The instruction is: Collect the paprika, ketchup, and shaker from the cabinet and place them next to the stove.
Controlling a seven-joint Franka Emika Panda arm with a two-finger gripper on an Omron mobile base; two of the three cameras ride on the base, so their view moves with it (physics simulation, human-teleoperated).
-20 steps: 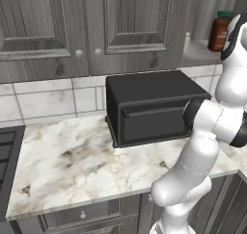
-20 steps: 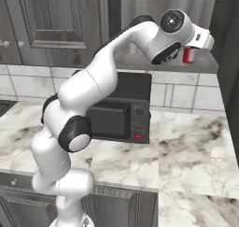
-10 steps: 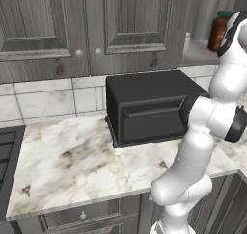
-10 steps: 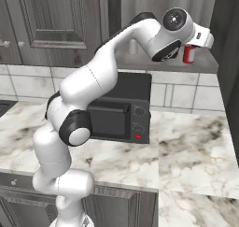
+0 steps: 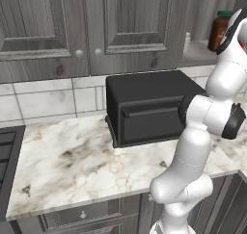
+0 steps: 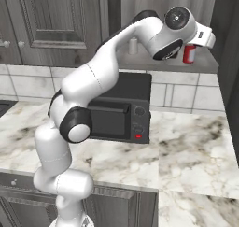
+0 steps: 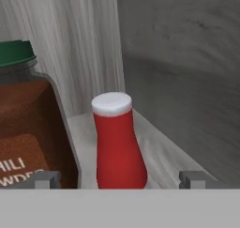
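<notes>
- Three task items sit on the shelf of the cabinet point(image 6: 205, 65), upper right of the scene, all upright.
- Ketchup point(image 7: 118, 142): red bottle w/ white cap, centre of hand view, standing on the grey shelf board btwn the two finger tips. In right base view it shows just past the hand, near the shelf's right end.
- Paprika point(image 7: 33, 124): big brown jar, green lid, just left of ketchup in hand view, partly cut off by the frame edge; label reads "...HILI ...OWDER". In left base view it stands on the shelf, half hidden behind the arm.
- Shaker point(image 6: 133, 46): small whitish cylinder, further left on the same shelf, well apart from the other two; arm's forearm passes in front of the shelf beside it.
- Gripper point(image 7: 119, 179): fingers spread wide, nothing btwn them gripped; ketchup sits in the gap but no contact visible. Tips level w/ bottle's base.
- Arm reaches up from the base and bends right to the shelf, hand pointing into the cabinet opening.
- Toaster oven point(image 5: 147, 108): black box on the marble counter point(image 5: 72, 165), below the shelf, against the tiled wall.
- Stove point(image 5: 6, 153): black edge at far left of left base view, well apart from the cabinet shelf.
- Panelled doors w/ round knobs point(image 5: 77, 52) hang above the counter, left of the open shelf, closed.
</notes>
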